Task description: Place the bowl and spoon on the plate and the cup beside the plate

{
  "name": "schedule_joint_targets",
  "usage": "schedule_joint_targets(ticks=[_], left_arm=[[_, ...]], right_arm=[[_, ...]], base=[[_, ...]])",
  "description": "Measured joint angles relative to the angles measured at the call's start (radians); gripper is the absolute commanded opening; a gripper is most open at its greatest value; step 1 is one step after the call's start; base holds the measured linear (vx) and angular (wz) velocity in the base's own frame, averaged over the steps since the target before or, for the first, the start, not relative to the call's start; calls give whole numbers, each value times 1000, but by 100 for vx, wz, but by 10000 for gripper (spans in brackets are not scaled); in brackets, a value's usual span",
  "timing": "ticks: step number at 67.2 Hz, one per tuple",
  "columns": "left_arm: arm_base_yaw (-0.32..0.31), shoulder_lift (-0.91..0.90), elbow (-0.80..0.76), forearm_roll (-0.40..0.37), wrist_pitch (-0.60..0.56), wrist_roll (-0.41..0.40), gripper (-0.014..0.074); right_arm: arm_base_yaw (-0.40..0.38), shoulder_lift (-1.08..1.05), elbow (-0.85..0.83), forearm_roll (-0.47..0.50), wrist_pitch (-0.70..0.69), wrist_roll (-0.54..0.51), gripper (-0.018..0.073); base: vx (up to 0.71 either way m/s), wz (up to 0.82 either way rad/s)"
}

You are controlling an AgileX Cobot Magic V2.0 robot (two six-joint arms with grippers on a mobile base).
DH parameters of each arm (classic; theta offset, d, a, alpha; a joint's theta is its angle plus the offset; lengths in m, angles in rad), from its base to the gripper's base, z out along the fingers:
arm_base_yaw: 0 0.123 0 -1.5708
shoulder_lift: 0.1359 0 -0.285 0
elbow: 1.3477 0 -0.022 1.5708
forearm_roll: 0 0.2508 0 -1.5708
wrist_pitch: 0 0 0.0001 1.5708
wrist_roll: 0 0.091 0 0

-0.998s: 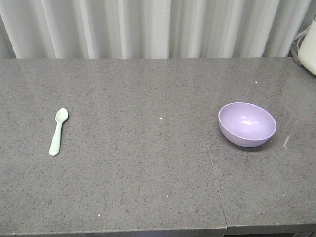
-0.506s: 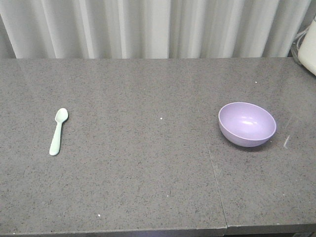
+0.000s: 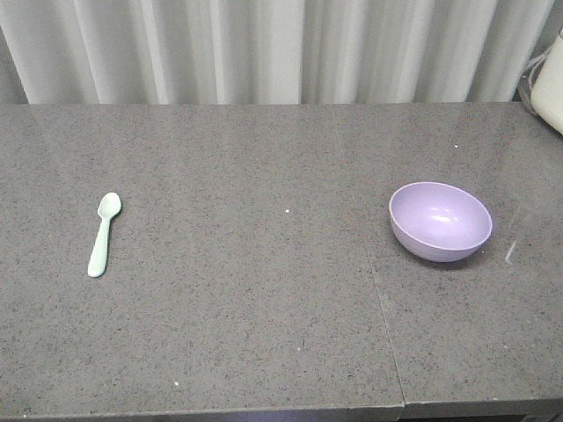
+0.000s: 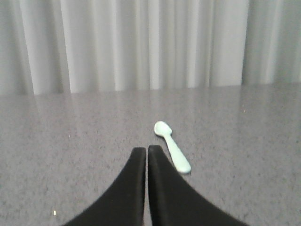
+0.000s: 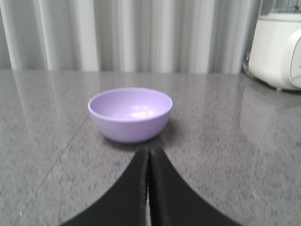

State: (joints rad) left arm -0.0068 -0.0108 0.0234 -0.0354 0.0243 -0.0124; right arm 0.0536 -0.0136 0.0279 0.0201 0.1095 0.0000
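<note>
The bowl sits upright and empty on the right part of the grey counter, well apart from the spoon, which lies flat on the left part with its scoop end toward the curtain. The left gripper is held level above the counter, well back from the spoon, fingers pressed together on nothing. The right gripper is clenched the same way, pointing at the bowl. A white appliance stands at the far right edge.
</note>
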Motion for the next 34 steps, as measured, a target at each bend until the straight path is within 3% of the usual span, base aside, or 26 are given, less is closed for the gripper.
schedule_joint_targets(ticks=[8,16,24,34], left_arm=[[0,0,-14,-36,-270,-74,-6],[0,46,-168,-50,-501,-95,-6],[0,240,-433,-35,-501,-90,-6],[0,578,-737,-24,-310,-86,-6]], right_arm=[[0,0,-15,49,-203,32,-11],[0,58,-200,60,-403,30,-11],[0,298,-508,30,-414,0,-11],[0,655,-861,7,-153,0,-11]], base=[[0,0],[0,0],[0,0],[0,0]])
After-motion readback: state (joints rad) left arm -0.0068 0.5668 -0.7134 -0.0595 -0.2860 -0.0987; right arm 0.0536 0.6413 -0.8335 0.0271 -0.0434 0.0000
